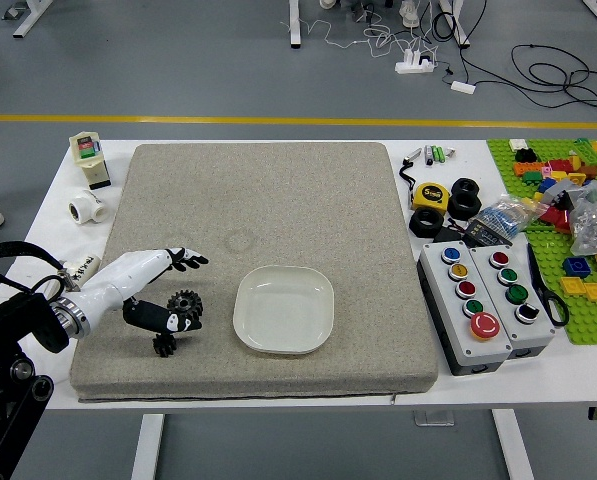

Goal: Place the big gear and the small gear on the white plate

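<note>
White-and-black left hand (150, 270), fingers spread; can't tell if they touch a gear. Small gear (164, 346) on grey mat (238, 190), eight o'clock of the plate. Big gear (185, 302), nine o'clock, near fingers. White plate (283, 309). Button boxes (475, 306), three o'clock, on counter (578, 375).

Here's the head view, up high on the near side — facing forward and angled down, far enough back to catch most of the white table (590, 376) and floor (238, 82) beyond
</note>
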`<action>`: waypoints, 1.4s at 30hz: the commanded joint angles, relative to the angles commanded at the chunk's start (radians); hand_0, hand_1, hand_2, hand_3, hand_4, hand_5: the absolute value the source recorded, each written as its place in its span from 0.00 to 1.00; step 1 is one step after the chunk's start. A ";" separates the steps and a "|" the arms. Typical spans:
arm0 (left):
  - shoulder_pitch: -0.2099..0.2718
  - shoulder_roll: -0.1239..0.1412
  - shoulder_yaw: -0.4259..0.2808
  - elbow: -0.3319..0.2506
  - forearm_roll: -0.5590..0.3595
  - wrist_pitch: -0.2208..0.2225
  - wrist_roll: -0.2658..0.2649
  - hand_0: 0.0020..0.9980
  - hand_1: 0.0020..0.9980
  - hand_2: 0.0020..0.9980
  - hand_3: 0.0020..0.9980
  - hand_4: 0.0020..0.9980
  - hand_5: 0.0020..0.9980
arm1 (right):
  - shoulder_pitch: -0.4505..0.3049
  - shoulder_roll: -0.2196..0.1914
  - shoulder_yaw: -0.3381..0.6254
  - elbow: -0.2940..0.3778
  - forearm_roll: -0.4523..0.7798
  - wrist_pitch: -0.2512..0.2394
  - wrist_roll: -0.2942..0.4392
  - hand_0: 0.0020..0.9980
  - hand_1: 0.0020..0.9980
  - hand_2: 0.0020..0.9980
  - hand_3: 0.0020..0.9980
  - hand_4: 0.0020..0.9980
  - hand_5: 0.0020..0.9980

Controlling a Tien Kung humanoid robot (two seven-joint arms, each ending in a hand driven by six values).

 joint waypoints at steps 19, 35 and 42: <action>-0.013 0.005 0.033 0.070 0.000 0.070 0.033 0.45 0.56 0.58 0.63 0.67 0.06 | -0.008 0.000 0.000 0.000 -0.008 0.001 -0.001 0.60 0.61 0.70 0.56 0.76 0.72; -0.027 0.015 0.057 0.086 0.000 0.113 0.041 0.34 0.42 0.47 0.55 0.46 0.00 | -0.005 0.000 -0.005 0.000 0.001 0.001 0.000 0.60 0.61 0.70 0.56 0.76 0.71; -0.029 0.016 0.060 0.077 0.000 0.151 0.033 0.33 0.36 0.41 0.52 0.34 0.00 | -0.003 -0.001 -0.008 0.000 0.006 0.000 0.000 0.60 0.61 0.70 0.56 0.76 0.71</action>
